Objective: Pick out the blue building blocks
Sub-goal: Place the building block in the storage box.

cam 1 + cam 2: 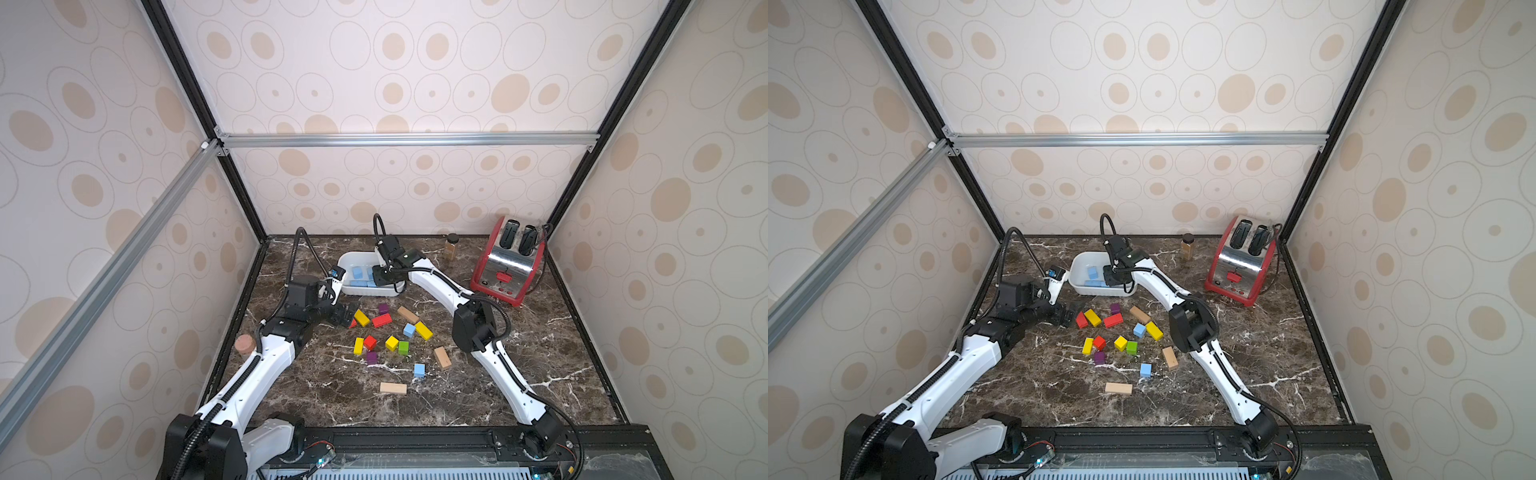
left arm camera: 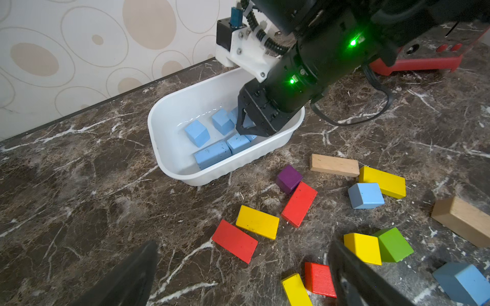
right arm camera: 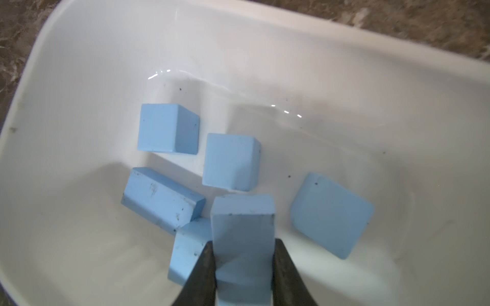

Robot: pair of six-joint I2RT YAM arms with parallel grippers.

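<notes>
A white tub [image 1: 345, 266] stands at the back middle of the marble table with several blue building blocks [image 3: 230, 161] lying in it. My right gripper [image 3: 242, 243] hangs low over the tub, shut on one more blue block [image 3: 242, 220] that sticks out between its fingers. Two blue cubes remain on the table: one [image 1: 409, 330] beside a yellow brick, one [image 1: 419, 370] nearer the front. My left gripper [image 2: 242, 249] hovers open and empty at the left edge of the loose pile, beside a red brick [image 2: 234, 241].
Red, yellow, green and purple blocks [image 1: 382, 320] and tan wooden bricks [image 1: 392, 387] lie scattered mid-table. A red toaster [image 1: 507, 262] and a small jar [image 1: 451, 246] stand at the back right. A cork-coloured cylinder [image 1: 244, 344] sits by the left wall.
</notes>
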